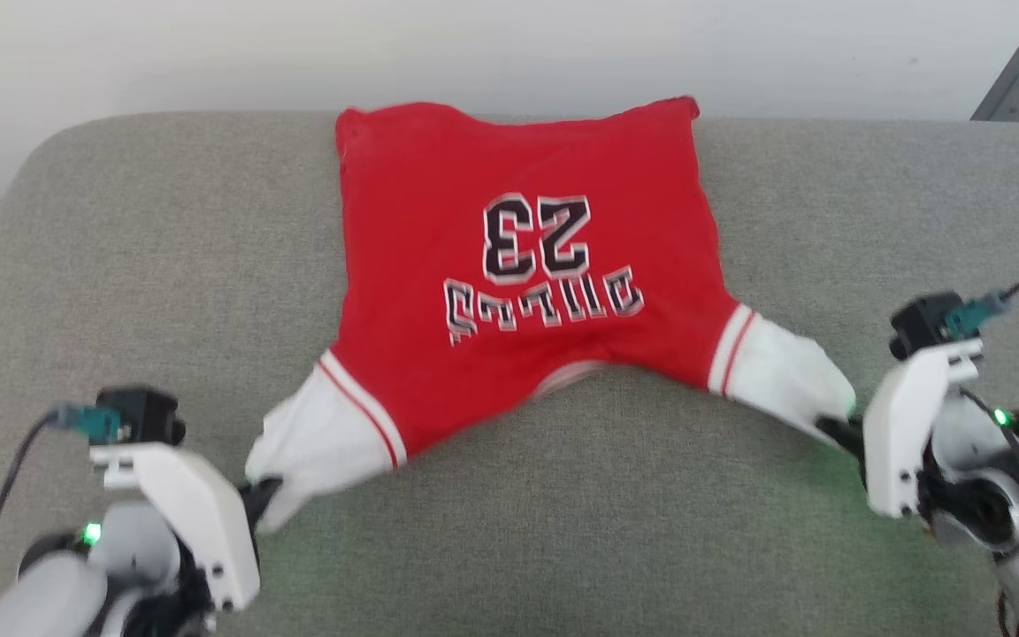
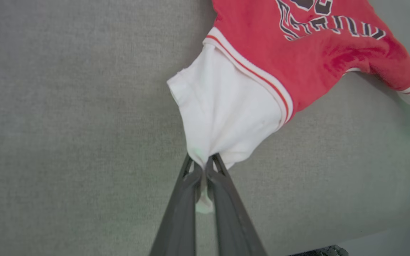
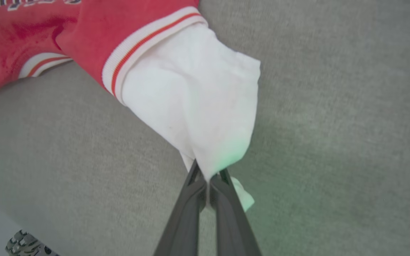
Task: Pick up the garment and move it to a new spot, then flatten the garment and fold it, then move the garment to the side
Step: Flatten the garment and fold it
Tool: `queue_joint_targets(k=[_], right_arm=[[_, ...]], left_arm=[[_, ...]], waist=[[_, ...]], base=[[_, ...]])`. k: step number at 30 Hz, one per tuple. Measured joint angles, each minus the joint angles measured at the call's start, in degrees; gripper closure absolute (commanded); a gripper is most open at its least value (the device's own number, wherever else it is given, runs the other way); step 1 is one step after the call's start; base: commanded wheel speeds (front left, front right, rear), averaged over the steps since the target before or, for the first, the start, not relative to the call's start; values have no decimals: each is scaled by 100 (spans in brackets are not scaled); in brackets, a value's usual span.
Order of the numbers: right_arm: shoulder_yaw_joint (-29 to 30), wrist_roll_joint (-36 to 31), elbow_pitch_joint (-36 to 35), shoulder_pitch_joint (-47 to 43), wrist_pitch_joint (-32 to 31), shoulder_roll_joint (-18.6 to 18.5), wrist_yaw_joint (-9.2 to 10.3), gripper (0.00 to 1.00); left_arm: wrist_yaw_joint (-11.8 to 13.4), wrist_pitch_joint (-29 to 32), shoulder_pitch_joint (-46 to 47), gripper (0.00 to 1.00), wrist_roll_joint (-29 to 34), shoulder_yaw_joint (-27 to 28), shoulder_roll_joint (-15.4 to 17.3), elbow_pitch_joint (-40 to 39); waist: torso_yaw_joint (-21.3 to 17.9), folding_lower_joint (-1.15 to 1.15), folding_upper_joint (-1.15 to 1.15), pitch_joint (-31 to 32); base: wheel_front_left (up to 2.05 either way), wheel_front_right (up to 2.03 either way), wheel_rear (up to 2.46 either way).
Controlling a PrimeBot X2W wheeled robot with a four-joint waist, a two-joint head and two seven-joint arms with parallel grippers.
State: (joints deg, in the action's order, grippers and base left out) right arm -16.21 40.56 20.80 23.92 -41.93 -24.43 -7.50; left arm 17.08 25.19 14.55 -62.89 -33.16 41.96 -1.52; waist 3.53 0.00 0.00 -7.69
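Head view: the garment [image 1: 518, 265] lies print-up on the grey cushion [image 1: 120, 221], hem at the far edge and collar toward the robot. Its sleeve-to-sleeve line runs left to right. The left gripper [image 1: 260, 492] is at the near left sleeve [image 1: 324, 433] and the right gripper [image 1: 835, 428] at the right sleeve [image 1: 779, 376].

Left wrist view: the jaws are pinched on the white cuff, and the shirt runs up and rightward from them.

Right wrist view: the jaws are closed on the other cuff, and the shirt runs up and leftward. Pulling the two grippers apart would likely flatten it.
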Motion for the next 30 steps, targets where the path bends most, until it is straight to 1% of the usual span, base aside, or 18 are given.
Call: queue_joint_targets(k=[3, 5, 7, 9, 13, 17, 22, 23, 24, 25, 30], right_arm=[[276, 26, -631, -555, -509, -92, 1, 100], [452, 26, -1033, -960, -811, -109, 1, 100], [661, 25, -1393, -1322, -1082, -103, 1, 100], [878, 10, -1760, -1665, -1358, -85, 0, 100], [1227, -77, -2397, -2301, -1902, 74, 1, 100], [1543, -136, -2943, -2861, -2364, 353, 1, 100], [1822, -422, -3307, -3139, -2416, 728, 1, 100], [1823, -488, -3345, -3149, -2358, 773, 1, 94], [1823, -488, -3345, -3149, -2358, 773, 1, 60], [1839, -592, -3366, -3148, -2250, 804, 1, 0], [1866, -1028, -3406, -2960, -1896, 872, 1, 0]], left_arm=[[349, -37, -534, 100, -52, 53, 175, -616], [533, -91, -850, 100, -82, 79, 249, -935], [700, -171, -1135, 100, -122, 122, 307, -1174], [813, -260, -1380, 100, -174, 165, 314, -1369], [920, -419, -1744, 100, -214, 187, 316, -1530], [940, -513, -1957, 100, -265, 199, 301, -1566], [875, -611, -1976, 100, -265, 214, 280, -1478], [849, -658, -1970, 100, -265, 233, 245, -1455], [849, -658, -1970, 100, -265, 233, 245, -1455], [812, -670, -1953, 100, -265, 246, 199, -1434], [678, -770, -1725, 100, -247, 263, 90, -1333]], waist=[[8, 0, 0, 20], [22, 0, 0, 20], [31, 0, 0, 16], [46, 0, 0, 4], [69, 0, 0, -36], [95, 0, 0, -68], [124, 0, 0, -133], [129, 0, 0, -149], [129, 0, 0, -149], [134, 0, 0, -170], [170, 0, 0, -322]], base=[[0, 0, 0], [0, 0, 0], [0, 0, 0], [0, 0, 0], [0, 0, 0], [0, 0, 0], [0, 0, 0], [0, 0, 0], [0, 0, 0], [0, 0, 0], [0, 0, 0]])
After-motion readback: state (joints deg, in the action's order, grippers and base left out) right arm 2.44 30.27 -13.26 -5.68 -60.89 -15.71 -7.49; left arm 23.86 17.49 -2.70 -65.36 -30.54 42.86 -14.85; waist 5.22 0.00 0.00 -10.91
